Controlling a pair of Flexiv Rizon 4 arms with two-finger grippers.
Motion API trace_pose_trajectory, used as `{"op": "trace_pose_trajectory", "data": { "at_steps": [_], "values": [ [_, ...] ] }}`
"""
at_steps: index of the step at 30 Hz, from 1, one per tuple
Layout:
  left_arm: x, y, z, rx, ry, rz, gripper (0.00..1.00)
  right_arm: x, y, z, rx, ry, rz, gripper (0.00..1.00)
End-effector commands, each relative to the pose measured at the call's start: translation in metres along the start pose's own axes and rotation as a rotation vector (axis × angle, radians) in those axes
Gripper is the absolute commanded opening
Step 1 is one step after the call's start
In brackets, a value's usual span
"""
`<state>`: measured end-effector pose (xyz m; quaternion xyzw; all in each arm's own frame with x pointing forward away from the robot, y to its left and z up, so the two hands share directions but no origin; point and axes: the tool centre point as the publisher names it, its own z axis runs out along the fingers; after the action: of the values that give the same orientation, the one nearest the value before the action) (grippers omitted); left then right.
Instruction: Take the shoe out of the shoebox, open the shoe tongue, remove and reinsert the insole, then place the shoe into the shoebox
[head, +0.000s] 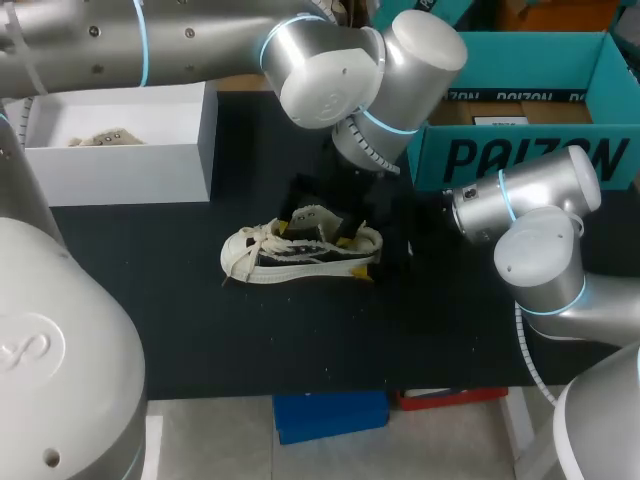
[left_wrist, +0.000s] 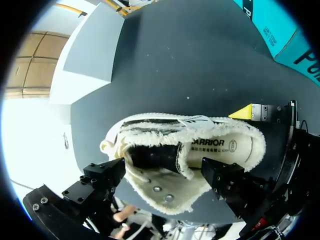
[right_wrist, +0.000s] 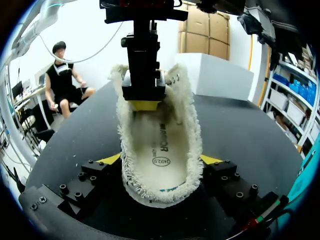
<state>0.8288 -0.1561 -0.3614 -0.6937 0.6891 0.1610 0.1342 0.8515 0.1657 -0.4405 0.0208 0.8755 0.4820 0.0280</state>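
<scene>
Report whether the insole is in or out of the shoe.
In. The insole lies flat inside the shoe, seen through its spread opening.

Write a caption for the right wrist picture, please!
Right gripper holds the shoe by its heel; left gripper has one yellow-tipped finger inside, over the insole.

Dark printed wordmark and a small round stamp on the insole (right_wrist: 162, 150) of the shoe (head: 300, 250), large dark block lettering on the teal box (head: 520, 150) at the tabletop's (head: 450, 330) back edge.
</scene>
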Motion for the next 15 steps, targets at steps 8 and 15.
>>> {"op": "trace_pose_trajectory", "data": {
  "at_steps": [8, 15],
  "values": [
    [-0.0007, -0.0021, 0.0029, 0.007, -0.037, 0.038, 0.83, -0.0021, -0.0012, 0.0042, 0.002, -0.002, 0.001, 0.00],
    [0.0015, -0.0019, 0.0062, 0.007, -0.075, 0.050, 0.48, -0.0021, -0.0012, 0.0042, 0.002, -0.002, 0.001, 0.00]
  ]
}}
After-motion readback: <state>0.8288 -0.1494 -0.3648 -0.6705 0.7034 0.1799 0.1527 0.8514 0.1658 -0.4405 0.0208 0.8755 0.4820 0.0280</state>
